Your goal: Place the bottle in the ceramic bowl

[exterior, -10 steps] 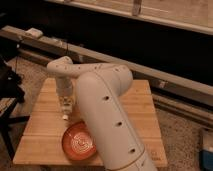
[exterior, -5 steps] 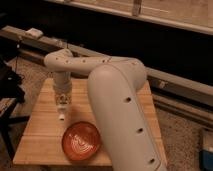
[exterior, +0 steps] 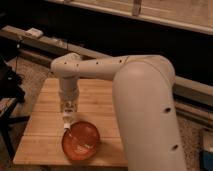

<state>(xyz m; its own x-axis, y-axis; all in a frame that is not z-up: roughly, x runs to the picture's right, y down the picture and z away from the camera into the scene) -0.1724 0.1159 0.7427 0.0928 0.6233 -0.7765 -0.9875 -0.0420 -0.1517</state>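
The ceramic bowl (exterior: 81,140) is reddish-orange with pale swirl rings and sits near the front edge of the wooden table (exterior: 45,131). My gripper (exterior: 67,108) points down just behind the bowl's left rim. It is shut on the bottle (exterior: 66,120), a slim white piece that hangs below the fingers. The bottle's lower end is right at the bowl's back-left rim. My large white arm (exterior: 142,105) fills the right side of the view and hides the table's right part.
A dark chair or stand (exterior: 9,85) is at the table's left side. A raised ledge (exterior: 45,44) with a small white object (exterior: 34,33) runs behind the table. A blue and white item (exterior: 207,152) sits on the floor at the right.
My arm has swung so the gripper with the bottle came forward and up from the table's middle to the bowl's back-left rim. The bowl has stayed in place.
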